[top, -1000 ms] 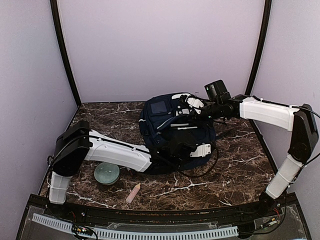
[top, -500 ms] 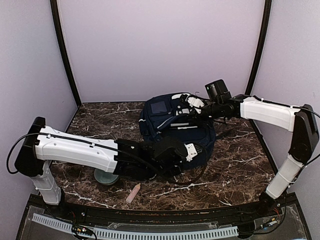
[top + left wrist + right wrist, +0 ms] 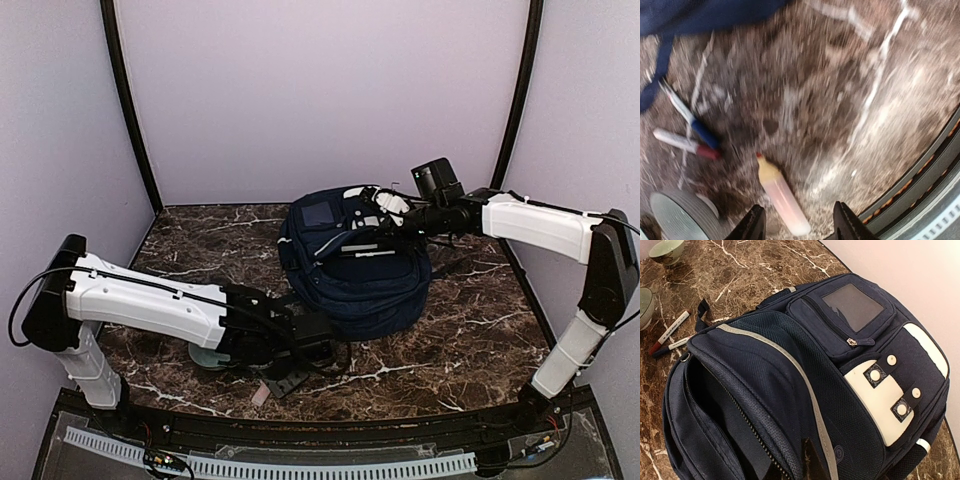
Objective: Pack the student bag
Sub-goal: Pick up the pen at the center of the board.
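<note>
Sitting toward the back of the table [image 3: 470,330], a little right of middle, the backpack [image 3: 350,270] lies with its main zip undone and the dark mouth gaping. The right pincer [image 3: 395,218] is at its top edge, closed. Judging by the wrist view it is pinching the fabric by the opening, which props the mouth up.

To the left of the backpack lie two pens, one blue-capped [image 3: 690,120] and one red-capped [image 3: 682,142], close together. Nearer the front rail are a grey-green bowl [image 3: 675,220] and a pink marker [image 3: 782,197] with a pale cap.

The step in hand looks like picking up that marker. The left pincer [image 3: 800,222] hovers over its lower end, fingers about halfway apart, holding nothing and touching nothing that I can see (this view is smeared, so fine contact is hard to judge).

To do it well, the fingers should come down either side of the marker's body, across its length. They should sit nearer the middle than the end, so it does not pivot or roll away on the smooth stone. The bowl sits just beside the left finger, so the descent wants to be straight down. Squeeze only once both fingers are low against the tabletop, then lift clear before swinging toward the held-open mouth.
</note>
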Tool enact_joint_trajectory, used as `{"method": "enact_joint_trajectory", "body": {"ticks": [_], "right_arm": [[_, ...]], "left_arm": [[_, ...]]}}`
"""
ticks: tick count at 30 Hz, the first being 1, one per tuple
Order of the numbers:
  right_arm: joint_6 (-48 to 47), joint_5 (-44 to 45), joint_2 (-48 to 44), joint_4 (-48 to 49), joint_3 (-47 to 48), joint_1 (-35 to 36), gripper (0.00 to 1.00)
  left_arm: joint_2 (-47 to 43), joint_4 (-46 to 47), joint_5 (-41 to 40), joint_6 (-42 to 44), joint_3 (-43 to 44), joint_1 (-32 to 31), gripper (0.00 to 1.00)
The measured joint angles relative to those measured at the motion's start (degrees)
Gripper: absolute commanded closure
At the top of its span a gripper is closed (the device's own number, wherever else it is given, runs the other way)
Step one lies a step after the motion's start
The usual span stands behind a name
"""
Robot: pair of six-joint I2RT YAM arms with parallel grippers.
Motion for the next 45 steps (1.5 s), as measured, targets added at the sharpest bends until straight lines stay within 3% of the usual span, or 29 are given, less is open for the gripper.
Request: {"method": "enact_joint_trajectory", "body": {"ticks": [5, 11, 14, 18, 23, 29, 32, 45], "right_arm": [[0.2, -0.6, 0.0, -0.3, 0.0, 0.0, 1.0], [0.3, -0.9, 0.0, -0.3, 0.0, 0.0, 1.0], [0.4, -1.0, 0.0, -0.3, 0.0, 0.0, 1.0], [0.4, -1.0, 0.0, -0.4, 0.0, 0.0, 1.0], [0.4, -1.0, 0.0, -0.5, 0.0, 0.0, 1.0], [0.4, -1.1, 0.0, -0.5, 0.0, 0.0, 1.0], [0.4, -1.1, 0.0, -0.5, 0.0, 0.0, 1.0], [0.4, -2.4, 0.0, -0.5, -0.1, 0.0, 1.0]], "left_arm": [[-3.3, -2.5, 3.4, -4.2, -4.6, 2.7, 0.49], [-13.4, 2.3, 7.3, -7.5, -10.4, 14.2, 0.53], [-14.3, 5.1, 8.5, -8.5, -10.8, 17.5, 0.54], [-11.9, 8.0, 9.3, -9.4, -9.8, 20.5, 0.56], [-5.2, 11.3, 8.8, -9.9, -6.3, 24.5, 0.67], [2.9, 15.3, 9.1, -8.6, -5.3, 28.8, 0.7], [4.5, 17.2, 9.2, -8.0, -5.3, 29.5, 0.77], [8.8, 18.8, 9.6, -5.4, -2.5, 30.9, 0.89]]}}
